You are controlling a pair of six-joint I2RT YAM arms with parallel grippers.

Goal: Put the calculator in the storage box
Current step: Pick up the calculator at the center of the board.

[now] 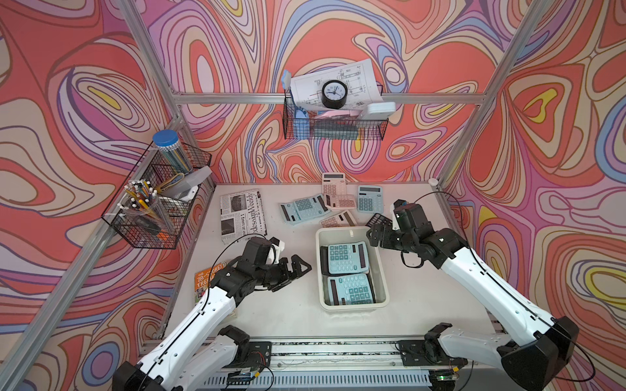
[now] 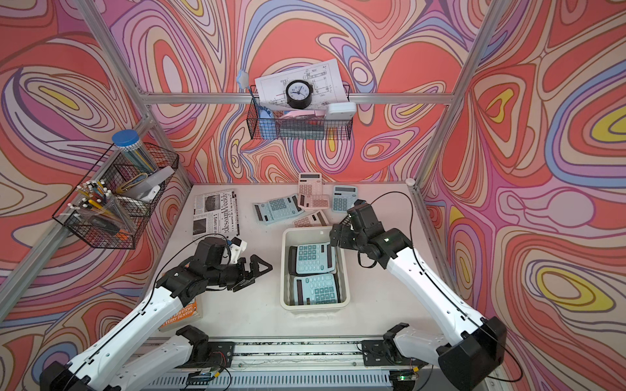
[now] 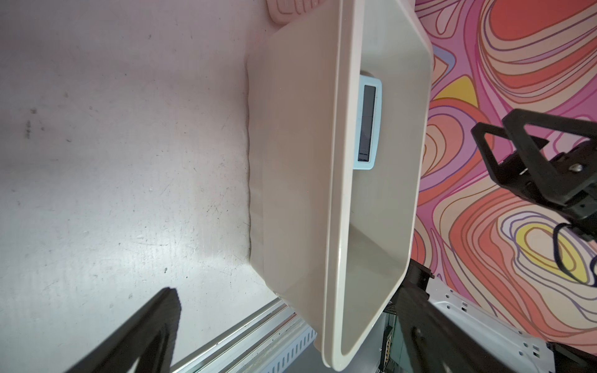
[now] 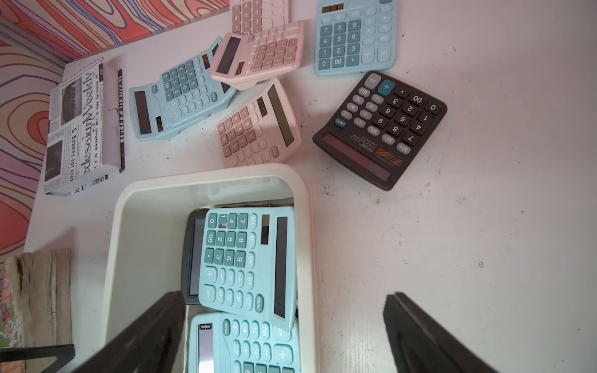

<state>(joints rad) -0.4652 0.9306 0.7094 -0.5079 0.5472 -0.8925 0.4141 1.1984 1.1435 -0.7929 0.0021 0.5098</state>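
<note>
The cream storage box (image 1: 354, 306) (image 2: 315, 306) stands mid-table. In it lie two blue calculators (image 1: 343, 257) (image 1: 350, 289), the farther one resting on a black calculator (image 4: 192, 255). My right gripper (image 1: 372, 237) (image 4: 286, 295) hovers open over the box's far right corner with nothing between its fingers. Left of the box my left gripper (image 1: 298, 276) (image 3: 290, 290) is open and empty, facing the box's side wall (image 3: 300, 161). Several loose calculators lie behind the box, among them a black one (image 4: 381, 129), a pink one (image 4: 258, 126) and a blue one (image 4: 181, 100).
A newspaper-print book (image 1: 242, 215) lies at the back left and an orange book (image 1: 206, 277) sits under the left arm. Black wire baskets hang on the left wall (image 1: 155, 203) and the back wall (image 1: 335, 125). An aluminium rail (image 1: 305, 352) runs along the front edge.
</note>
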